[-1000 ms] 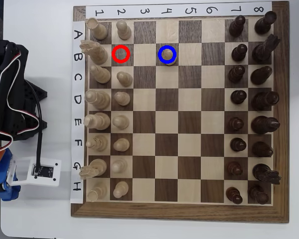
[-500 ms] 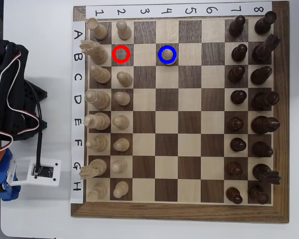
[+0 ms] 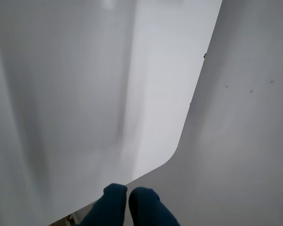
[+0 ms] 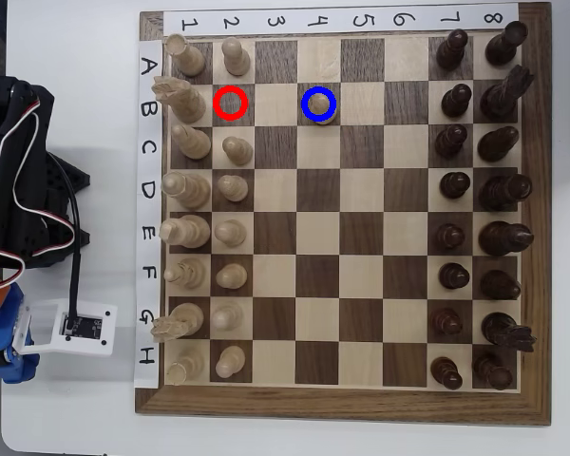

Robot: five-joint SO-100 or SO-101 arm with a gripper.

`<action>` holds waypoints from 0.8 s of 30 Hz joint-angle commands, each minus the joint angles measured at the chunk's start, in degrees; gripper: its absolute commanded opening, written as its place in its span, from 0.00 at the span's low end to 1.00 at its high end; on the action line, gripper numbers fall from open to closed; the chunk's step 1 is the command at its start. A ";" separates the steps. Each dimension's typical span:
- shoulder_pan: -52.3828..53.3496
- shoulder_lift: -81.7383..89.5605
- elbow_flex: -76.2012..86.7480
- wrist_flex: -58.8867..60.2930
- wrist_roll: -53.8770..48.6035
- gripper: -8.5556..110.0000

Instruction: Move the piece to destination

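Observation:
In the overhead view the piece [image 4: 321,106], a small pale cream pawn, stands upright inside the blue ring on the destination square [image 4: 303,86], row B, column 4. The dark square with the red ring [image 4: 230,103] in column 2 holds nothing. My gripper [image 3: 128,197] shows in the wrist view, as two dark blue fingertips pressed together with nothing between them. It is over a white surface, away from the board. In the overhead view the folded arm [image 4: 19,180] sits off the board's left side.
Pale pieces [image 4: 185,190] fill columns 1 and 2, and dark pieces [image 4: 499,190] fill columns 7 and 8. A white camera module [image 4: 66,328] lies left of the board. The wrist view shows a white tabletop [image 3: 85,94] with a rounded corner over grey floor [image 3: 245,141].

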 commanded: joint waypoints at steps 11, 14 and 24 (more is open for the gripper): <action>-0.44 3.43 -0.44 0.44 -0.70 0.07; -0.53 3.43 -0.44 0.44 -0.88 0.07; 0.09 3.43 -0.44 0.44 -0.44 0.07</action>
